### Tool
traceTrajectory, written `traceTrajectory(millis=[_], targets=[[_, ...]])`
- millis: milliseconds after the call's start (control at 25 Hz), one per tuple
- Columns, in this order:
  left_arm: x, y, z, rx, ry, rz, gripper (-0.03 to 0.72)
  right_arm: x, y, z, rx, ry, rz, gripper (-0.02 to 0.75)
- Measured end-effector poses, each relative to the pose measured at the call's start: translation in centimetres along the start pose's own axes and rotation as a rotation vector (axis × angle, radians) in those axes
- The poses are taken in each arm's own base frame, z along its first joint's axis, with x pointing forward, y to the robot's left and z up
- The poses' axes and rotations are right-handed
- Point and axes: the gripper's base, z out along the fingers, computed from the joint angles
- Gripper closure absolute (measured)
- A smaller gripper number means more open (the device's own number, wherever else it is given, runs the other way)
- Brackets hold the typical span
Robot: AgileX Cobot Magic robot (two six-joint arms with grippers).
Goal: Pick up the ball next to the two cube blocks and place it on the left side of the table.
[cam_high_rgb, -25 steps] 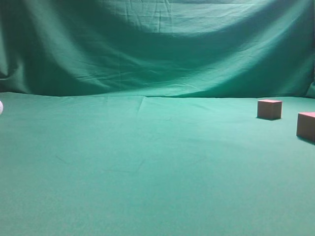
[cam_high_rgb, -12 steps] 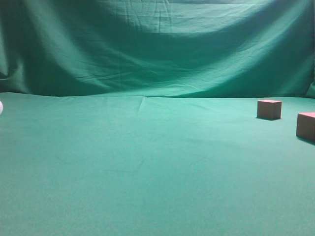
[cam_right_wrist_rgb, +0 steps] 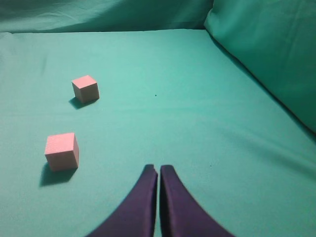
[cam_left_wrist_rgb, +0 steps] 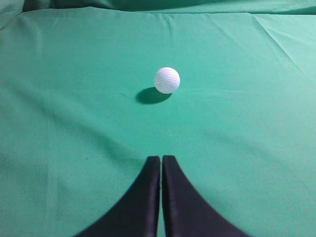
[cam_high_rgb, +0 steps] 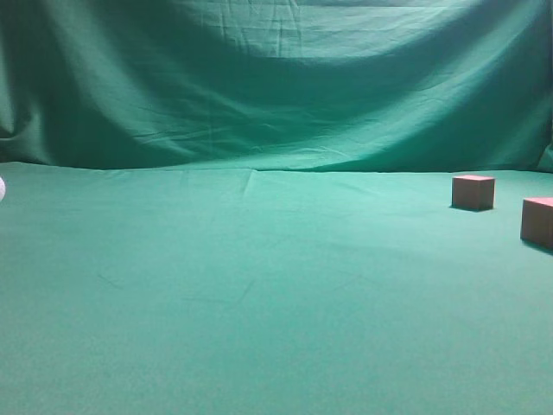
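Fingers (cam_left_wrist_rgb: 148, 197) closed; ball (cam_left_wrist_rgb: 167, 80) lies apart ahead.

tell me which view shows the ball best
The left wrist view: the ball sits whole on the table, dimples visible, ahead of the shut left gripper. The exterior view catches only a sliver at its left edge; the right wrist view shows none.

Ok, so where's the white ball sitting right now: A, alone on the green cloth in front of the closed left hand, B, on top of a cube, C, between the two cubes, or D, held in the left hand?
A: the left wrist view shows the ball resting alone on the green cloth, ahead of the left hand, whose fingers are pressed together and hold nothing; the cubes lie in the right wrist view.
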Motion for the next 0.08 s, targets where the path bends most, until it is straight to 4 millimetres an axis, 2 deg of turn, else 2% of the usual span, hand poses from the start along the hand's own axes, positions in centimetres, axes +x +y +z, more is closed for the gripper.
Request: traceTrajectory(millis=[80], targets=[[0.00,0.00,0.00,0.000,0.000,0.000,0.688,0.00,0.00,0.00,0.000,0.000,0.000,0.738]])
